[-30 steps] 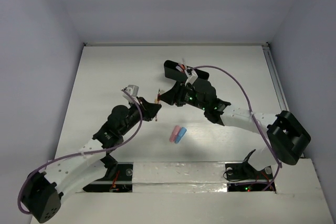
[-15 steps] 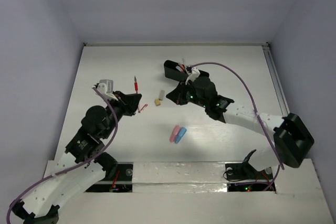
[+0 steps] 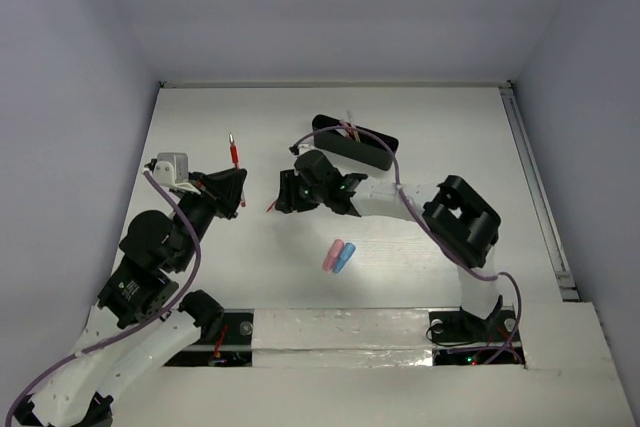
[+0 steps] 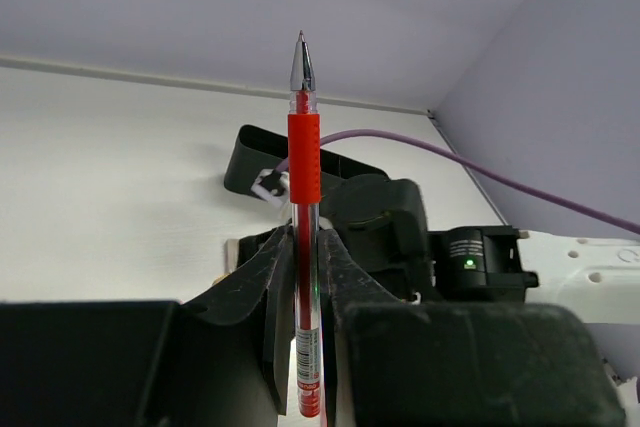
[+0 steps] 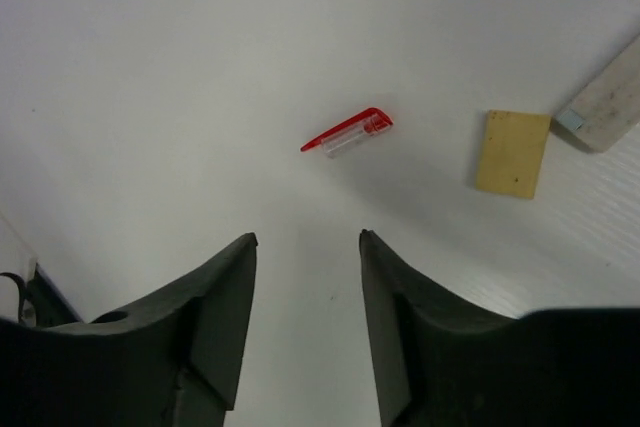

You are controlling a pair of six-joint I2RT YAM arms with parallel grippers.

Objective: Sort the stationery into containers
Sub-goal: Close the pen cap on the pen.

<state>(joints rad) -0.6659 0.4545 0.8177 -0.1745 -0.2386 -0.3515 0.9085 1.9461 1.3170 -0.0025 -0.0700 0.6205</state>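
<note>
My left gripper point(image 3: 231, 188) is shut on a red pen point(image 4: 303, 152) and holds it off the table, tip up; the pen also shows in the top view point(image 3: 233, 150). My right gripper point(image 5: 307, 237) is open and empty, hovering just short of a small red pen cap point(image 5: 348, 133) on the table. A tan eraser point(image 5: 513, 152) and a white eraser point(image 5: 604, 108) lie to its right. The long black tray point(image 3: 356, 143) sits behind the right gripper point(image 3: 284, 195) with pens in it. Pink point(image 3: 331, 256) and blue point(image 3: 346, 258) capsules lie mid-table.
The right arm point(image 3: 400, 202) stretches across the table's middle and hides the erasers from above. The red cap point(image 3: 272, 207) lies between the two grippers. White walls close the table at the back and sides.
My left gripper has drawn back to the left with the red pen. My right gripper has moved a little left and down to over the erasers and the red cap.
</note>
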